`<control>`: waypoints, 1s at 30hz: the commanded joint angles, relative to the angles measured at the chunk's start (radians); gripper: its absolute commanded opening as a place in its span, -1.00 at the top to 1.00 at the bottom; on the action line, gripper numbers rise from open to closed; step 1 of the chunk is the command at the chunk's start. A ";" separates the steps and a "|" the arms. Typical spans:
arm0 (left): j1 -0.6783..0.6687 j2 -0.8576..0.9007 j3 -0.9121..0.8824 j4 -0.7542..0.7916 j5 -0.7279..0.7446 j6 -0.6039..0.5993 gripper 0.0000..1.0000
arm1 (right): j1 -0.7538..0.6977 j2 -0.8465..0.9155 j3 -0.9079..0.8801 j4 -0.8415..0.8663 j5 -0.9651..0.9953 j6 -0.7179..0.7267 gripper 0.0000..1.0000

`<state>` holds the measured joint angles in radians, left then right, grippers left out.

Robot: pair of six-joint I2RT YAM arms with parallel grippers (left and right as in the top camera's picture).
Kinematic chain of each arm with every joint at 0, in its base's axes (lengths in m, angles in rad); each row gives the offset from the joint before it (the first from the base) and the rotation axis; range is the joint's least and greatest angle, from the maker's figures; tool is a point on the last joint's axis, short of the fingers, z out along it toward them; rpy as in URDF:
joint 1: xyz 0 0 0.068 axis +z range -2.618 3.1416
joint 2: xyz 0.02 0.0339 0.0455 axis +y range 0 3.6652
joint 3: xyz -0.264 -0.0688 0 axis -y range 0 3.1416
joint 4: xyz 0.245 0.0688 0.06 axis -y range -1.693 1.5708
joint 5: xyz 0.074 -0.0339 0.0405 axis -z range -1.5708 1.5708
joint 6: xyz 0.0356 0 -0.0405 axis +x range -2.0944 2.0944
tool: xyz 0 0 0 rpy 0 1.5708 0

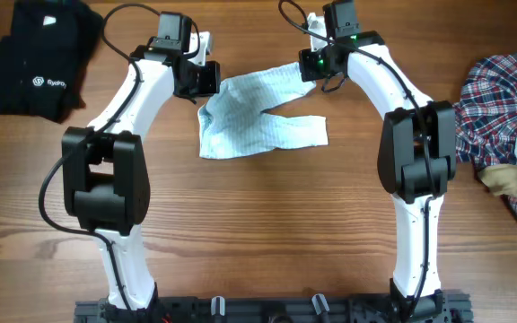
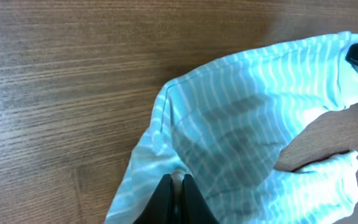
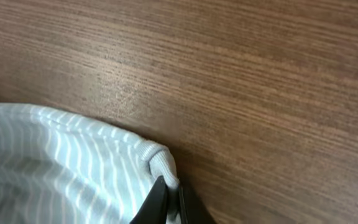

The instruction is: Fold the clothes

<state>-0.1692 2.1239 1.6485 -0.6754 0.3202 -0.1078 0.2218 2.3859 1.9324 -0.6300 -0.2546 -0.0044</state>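
The overhead camera looks straight down from high above on the whole wooden table [image 1: 258, 224]. Each wrist camera sits close and low, looking past the left gripper [image 2: 175, 190] or the right gripper [image 3: 169, 198] at the pale-blue striped garment [image 1: 254, 126], which all three views share.

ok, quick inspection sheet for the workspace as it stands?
Surface: wooden table, no spills seen.
Job's things: pale-blue striped garment at centre, rumpled; plaid shirt and beige piece heaped at right; black logo garments top left.
Clutter: nothing seen.
Grippers: left gripper and right gripper each shut on a striped garment edge.
Cables: black cables loop off both wrists.
Surroundings: nothing seen.
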 commanded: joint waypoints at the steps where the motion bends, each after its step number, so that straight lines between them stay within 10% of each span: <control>1: 0.003 -0.050 0.001 -0.029 0.012 0.026 0.92 | 0.000 -0.057 -0.012 -0.026 -0.019 0.005 0.91; 30: 0.003 -0.156 0.001 -0.130 0.110 0.086 0.92 | 0.000 -0.147 -0.012 -0.162 -0.041 0.030 0.91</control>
<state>-0.1692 2.0258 1.6485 -0.7807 0.3851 -0.0647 0.2218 2.2684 1.9305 -0.7700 -0.2771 0.0143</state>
